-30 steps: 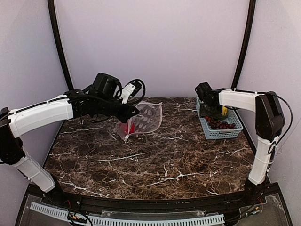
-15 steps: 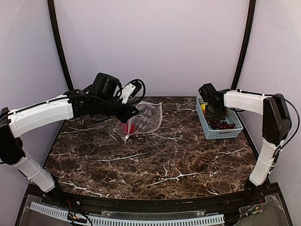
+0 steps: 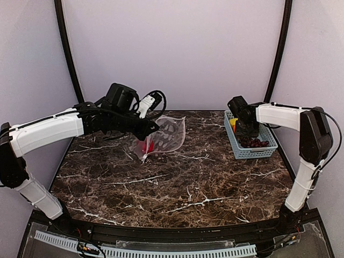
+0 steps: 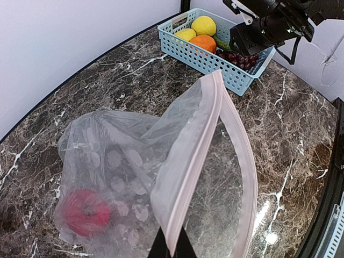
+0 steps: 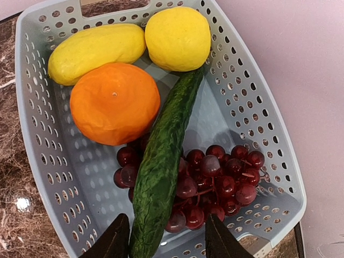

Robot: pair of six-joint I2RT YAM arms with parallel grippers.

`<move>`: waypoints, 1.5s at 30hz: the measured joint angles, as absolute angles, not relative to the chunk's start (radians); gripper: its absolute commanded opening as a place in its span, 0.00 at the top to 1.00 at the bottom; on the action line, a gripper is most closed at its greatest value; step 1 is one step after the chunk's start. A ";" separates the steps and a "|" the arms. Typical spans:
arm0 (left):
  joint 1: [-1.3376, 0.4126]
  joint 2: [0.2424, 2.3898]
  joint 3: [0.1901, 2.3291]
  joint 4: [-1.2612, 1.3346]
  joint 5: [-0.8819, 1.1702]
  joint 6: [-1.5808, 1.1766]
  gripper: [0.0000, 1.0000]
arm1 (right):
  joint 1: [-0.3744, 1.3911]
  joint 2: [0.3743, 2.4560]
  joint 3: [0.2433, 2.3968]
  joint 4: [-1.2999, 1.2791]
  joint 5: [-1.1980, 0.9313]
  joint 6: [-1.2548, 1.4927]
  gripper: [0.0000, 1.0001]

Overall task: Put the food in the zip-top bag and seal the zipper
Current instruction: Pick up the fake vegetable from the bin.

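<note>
The clear zip-top bag (image 4: pixel 123 161) lies on the table with its mouth open, and a red apple (image 4: pixel 86 212) lies inside. My left gripper (image 4: pixel 172 248) is shut on the whitish-pink zipper (image 4: pixel 207 145) at the near mouth edge. From above, the left gripper (image 3: pixel 153 129) holds the bag (image 3: pixel 169 134) at back centre-left. My right gripper (image 5: pixel 164 242) is down in the basket (image 5: pixel 32 107), jaws apart. They straddle the near end of a green piece (image 5: pixel 161 166) and a purple grape bunch (image 5: pixel 220 183). An orange (image 5: pixel 114 102), a lemon (image 5: pixel 178 37) and a long yellow piece (image 5: pixel 97 51) lie beyond.
The light-blue slatted basket (image 3: pixel 250 152) stands at the back right of the marble table (image 3: pixel 177 183), close to the right wall. The right arm (image 3: pixel 279 115) reaches over it from the right. Black frame posts rise at both back corners.
The right gripper's jaws have narrowed around the green piece and the grapes, after the arm shifted slightly over the basket. The left gripper and the bag have not moved.
</note>
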State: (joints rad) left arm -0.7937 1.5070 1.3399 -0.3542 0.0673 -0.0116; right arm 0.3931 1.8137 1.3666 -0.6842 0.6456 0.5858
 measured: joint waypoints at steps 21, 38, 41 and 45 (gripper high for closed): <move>-0.794 1.507 1.340 -0.354 0.067 -0.012 0.99 | 0.376 1.855 1.354 -0.675 0.621 0.589 0.77; -0.794 1.507 1.340 -0.354 0.067 -0.012 0.99 | 0.376 1.795 1.314 -0.665 0.595 0.573 0.98; -0.794 1.507 1.340 -0.355 0.066 -0.012 0.99 | 0.376 1.729 1.300 -0.680 0.565 0.553 0.98; -0.794 1.507 1.340 -0.355 0.063 -0.012 0.99 | 0.376 1.589 1.273 -0.704 0.490 0.504 0.98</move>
State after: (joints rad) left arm -0.7937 1.5070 1.3399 -0.3550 0.0628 -0.0116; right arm 0.3763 1.5887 1.2732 -0.7036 0.4900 0.5037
